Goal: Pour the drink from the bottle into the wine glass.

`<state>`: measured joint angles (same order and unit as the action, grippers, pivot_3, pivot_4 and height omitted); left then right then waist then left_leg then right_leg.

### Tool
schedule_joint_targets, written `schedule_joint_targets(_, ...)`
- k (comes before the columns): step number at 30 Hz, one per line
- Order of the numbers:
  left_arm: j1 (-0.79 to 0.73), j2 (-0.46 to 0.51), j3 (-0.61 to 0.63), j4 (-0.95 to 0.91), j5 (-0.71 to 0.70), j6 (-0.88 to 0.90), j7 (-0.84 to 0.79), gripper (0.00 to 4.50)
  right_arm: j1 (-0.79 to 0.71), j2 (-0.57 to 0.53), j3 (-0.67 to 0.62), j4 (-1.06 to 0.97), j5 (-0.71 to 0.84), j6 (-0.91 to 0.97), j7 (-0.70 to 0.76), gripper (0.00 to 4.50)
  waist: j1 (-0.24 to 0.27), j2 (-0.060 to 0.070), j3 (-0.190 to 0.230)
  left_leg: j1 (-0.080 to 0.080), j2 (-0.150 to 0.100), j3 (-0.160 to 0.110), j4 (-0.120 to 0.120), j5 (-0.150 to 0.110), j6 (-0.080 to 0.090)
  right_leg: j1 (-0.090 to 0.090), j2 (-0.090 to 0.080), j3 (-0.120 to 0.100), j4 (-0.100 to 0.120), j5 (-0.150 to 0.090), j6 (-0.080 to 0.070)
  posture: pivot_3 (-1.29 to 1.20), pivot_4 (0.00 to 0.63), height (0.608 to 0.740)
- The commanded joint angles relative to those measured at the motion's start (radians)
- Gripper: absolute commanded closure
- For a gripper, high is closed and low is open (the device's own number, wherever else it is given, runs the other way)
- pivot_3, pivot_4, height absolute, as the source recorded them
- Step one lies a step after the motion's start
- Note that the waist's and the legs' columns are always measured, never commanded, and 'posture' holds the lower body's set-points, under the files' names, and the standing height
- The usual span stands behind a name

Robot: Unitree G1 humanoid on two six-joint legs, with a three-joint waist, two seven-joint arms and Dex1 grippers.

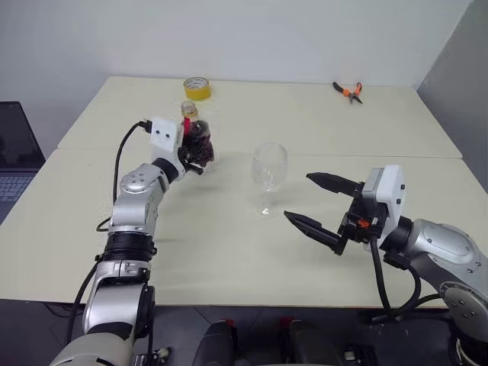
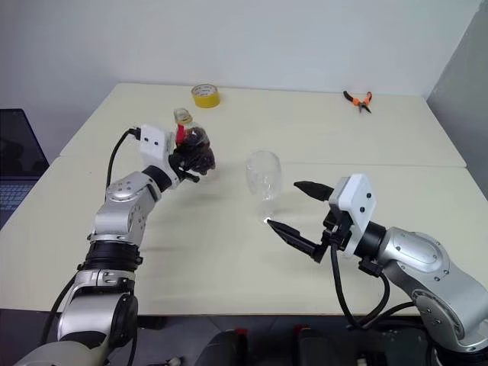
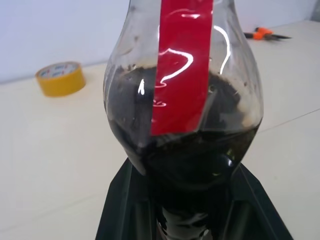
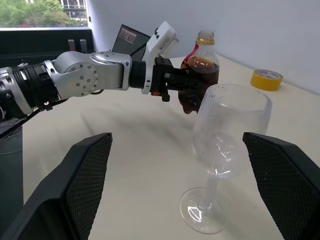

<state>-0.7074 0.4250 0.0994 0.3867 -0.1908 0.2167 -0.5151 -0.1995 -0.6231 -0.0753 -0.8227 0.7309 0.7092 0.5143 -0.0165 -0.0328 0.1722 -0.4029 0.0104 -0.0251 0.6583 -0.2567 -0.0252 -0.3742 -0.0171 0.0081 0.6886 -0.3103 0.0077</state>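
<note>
While the pour itself has not begun, we judge the first part of the task done: our left tool (image 1: 195, 155) is closed around the lower body of the bottle (image 1: 197, 139), which appears raised off the surface (image 1: 229, 252), upright or nearly so. What is left, as far as we can see, is to carry the bottle over to the wine glass (image 1: 269, 177), tip its neck over the rim, and let the drink (image 3: 185, 150) run in. The bottle's top is yellowish, though we cannot tell whether a cap is on it or the mouth is open; if a cap is on, it must come off first. As for contents, the bottle holds dark, nearly black liquid filling its rounded lower body up to about the shoulder, with the neck above it clear and a red label strip running down the front. The wine glass stands upright on its foot near the middle of the surface, to the right of the bottle and well apart from it, and it looks empty, clear right through. Our right tool (image 1: 313, 200) hangs with its two fingers spread wide and nothing between them, just to the right of the glass and not touching it.
</note>
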Motion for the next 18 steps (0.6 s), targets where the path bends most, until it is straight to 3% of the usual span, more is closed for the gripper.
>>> schedule_joint_targets(1, -0.046, 0.009, -0.048, -0.099, 0.012, -0.026, -0.06, 3.65, -0.02, 0.019, -0.01, -0.036, 0.013, -0.015, -0.039, 0.0, 0.0, 0.0, 0.0, 0.0, 0.0, 0.0, 0.0, 0.0, 0.0, 0.0, 0.0, 0.0, 0.0, 0.0, 0.0, 0.0, 0.15, 0.74)
schedule_joint_targets(9, -0.122, 0.034, -0.203, -0.061, 0.144, -0.201, -0.185, 3.67, -0.039, 0.052, 0.037, -0.021, -0.063, 0.001, -0.137, 0.0, 0.005, 0.0, 0.0, 0.0, 0.0, 0.001, 0.0, 0.0, 0.0, -0.001, 0.0, 0.001, 0.0, 0.0, 0.0, 0.0, 0.15, 0.74)
schedule_joint_targets(18, -0.21, 0.056, -0.26, 0.065, 0.244, -0.402, -0.235, 3.71, -0.076, 0.084, 0.052, -0.01, -0.082, 0.036, -0.206, 0.0, 0.005, 0.0, 0.0, -0.001, 0.0, 0.001, 0.0, 0.0, 0.0, -0.001, 0.0, 0.001, 0.0, 0.0, 0.0, 0.0, 0.15, 0.74)
